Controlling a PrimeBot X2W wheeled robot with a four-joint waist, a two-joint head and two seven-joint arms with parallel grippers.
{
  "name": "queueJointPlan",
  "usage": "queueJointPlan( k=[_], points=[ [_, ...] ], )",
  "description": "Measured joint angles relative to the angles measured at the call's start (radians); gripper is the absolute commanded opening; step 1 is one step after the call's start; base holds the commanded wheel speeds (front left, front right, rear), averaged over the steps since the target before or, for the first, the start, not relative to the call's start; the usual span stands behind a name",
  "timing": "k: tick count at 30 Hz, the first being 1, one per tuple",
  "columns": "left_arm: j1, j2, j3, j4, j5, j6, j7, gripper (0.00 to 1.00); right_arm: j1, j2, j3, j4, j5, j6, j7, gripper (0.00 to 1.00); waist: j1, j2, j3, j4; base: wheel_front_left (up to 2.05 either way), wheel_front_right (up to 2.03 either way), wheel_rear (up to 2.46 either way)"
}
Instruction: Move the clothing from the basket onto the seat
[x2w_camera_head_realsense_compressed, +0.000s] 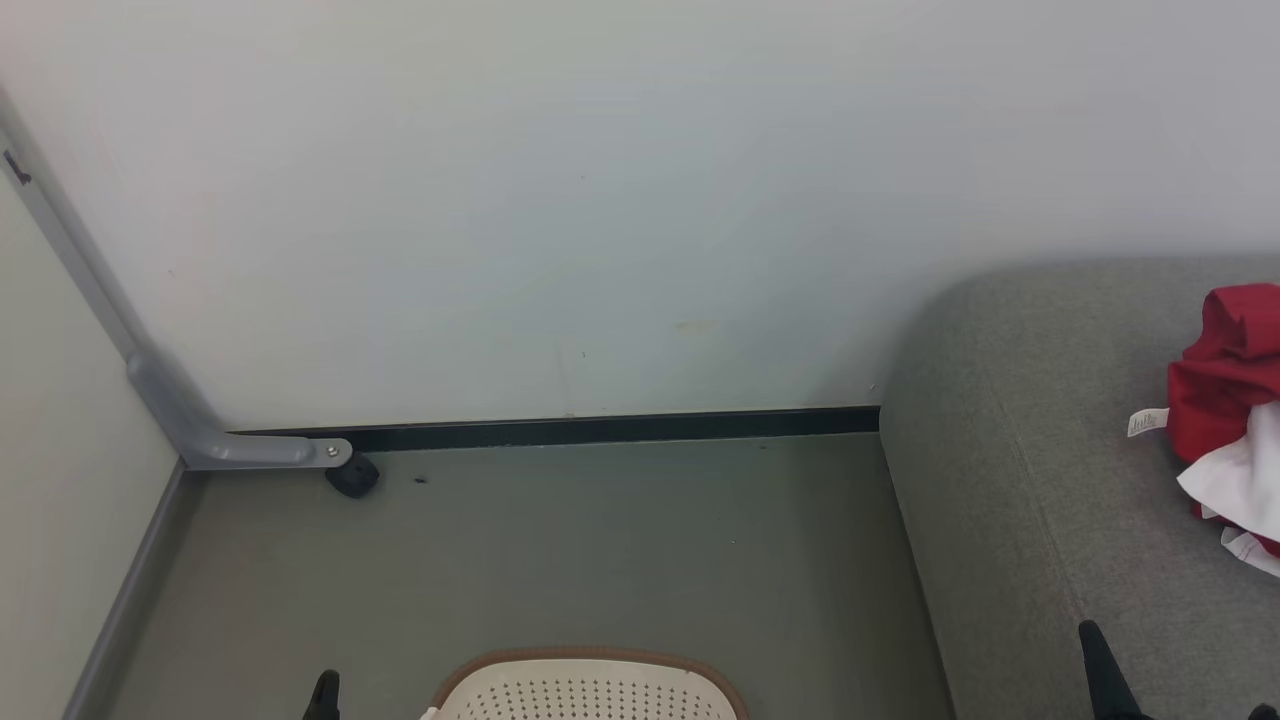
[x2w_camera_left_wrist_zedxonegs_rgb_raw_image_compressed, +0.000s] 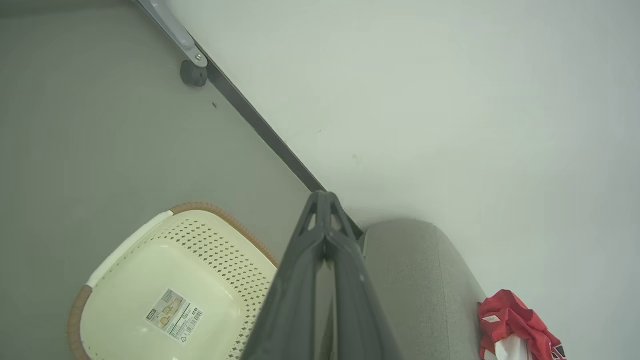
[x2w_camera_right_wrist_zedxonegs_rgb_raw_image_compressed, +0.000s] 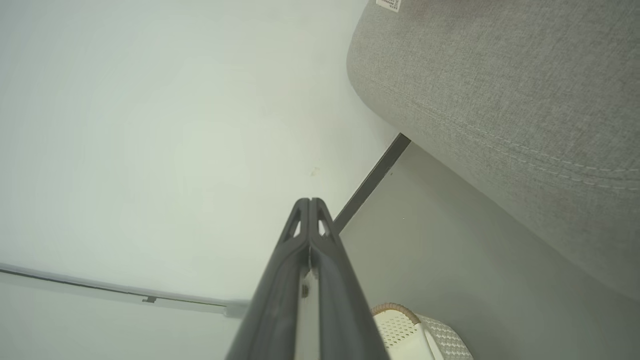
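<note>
My left gripper and right gripper are both pinched closed on nothing. At 7 o'clock in the left wrist view the basket looks empty; the clothing lies on the seat at 4 o'clock. I'd check the basket's hidden end, then keep clear.

Rough woven cloth on the seat; smooth perforated plastic for the basket; soft fabric clothing

Red clothing on grey seat, cream basket
</note>
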Motion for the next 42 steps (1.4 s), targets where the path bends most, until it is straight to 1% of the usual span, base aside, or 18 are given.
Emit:
queueJointPlan(
  k=[8, 10, 13, 17, 20, 34, 37, 42],
  points=[
    [-0.017, -0.002, 0.018, 0.004, -0.107, -0.018, 0.024, 0.00, -0.016, 0.013, -0.029, 0.019, 0.102, 0.010, 0.023, 0.00, 0.0000, 0.0000, 0.001, 0.002, 0.00, 0.00, 0.00],
    [-0.020, -0.003, 0.025, 0.005, -0.136, -0.025, 0.030, 0.00, -0.017, 0.017, -0.035, 0.024, 0.127, 0.017, 0.026, 0.00, 0.0000, 0.0000, 0.001, 0.003, 0.00, 0.00, 0.00],
    [-0.033, -0.004, 0.035, 0.007, -0.172, -0.028, 0.038, 0.00, -0.023, 0.019, -0.046, 0.030, 0.166, 0.018, 0.035, 0.00, 0.0001, 0.0000, 0.001, 0.003, 0.00, 0.00, 0.00],
    [-0.039, -0.007, 0.044, 0.008, -0.228, -0.043, 0.049, 0.00, -0.039, 0.023, -0.060, 0.039, 0.218, 0.027, 0.044, 0.00, 0.0000, 0.0000, 0.002, 0.005, 0.00, 0.00, 0.00],
    [-0.043, -0.007, 0.051, 0.010, -0.270, -0.044, 0.057, 0.00, -0.039, 0.029, -0.071, 0.048, 0.254, 0.030, 0.053, 0.00, 0.0000, 0.0000, 0.002, 0.005, 0.00, 0.00, 0.00],
    [-0.080, -0.017, 0.092, 0.016, -0.457, -0.087, 0.093, 0.00, -0.076, 0.050, -0.120, 0.078, 0.430, 0.057, 0.087, 0.00, 0.0000, 0.0000, 0.003, 0.009, 0.00, 0.00, 0.00],
    [-0.082, -0.018, 0.101, 0.020, -0.489, -0.088, 0.099, 0.00, -0.080, 0.053, -0.130, 0.081, 0.471, 0.062, 0.088, 0.00, 0.0000, 0.0000, 0.004, 0.010, 0.00, 0.00, 0.00],
    [-0.086, -0.019, 0.102, 0.022, -0.506, -0.088, 0.102, 0.00, -0.080, 0.054, -0.133, 0.083, 0.474, 0.063, 0.095, 0.00, 0.0000, 0.0000, 0.004, 0.010, 0.00, 0.00, 0.00]
  ],
)
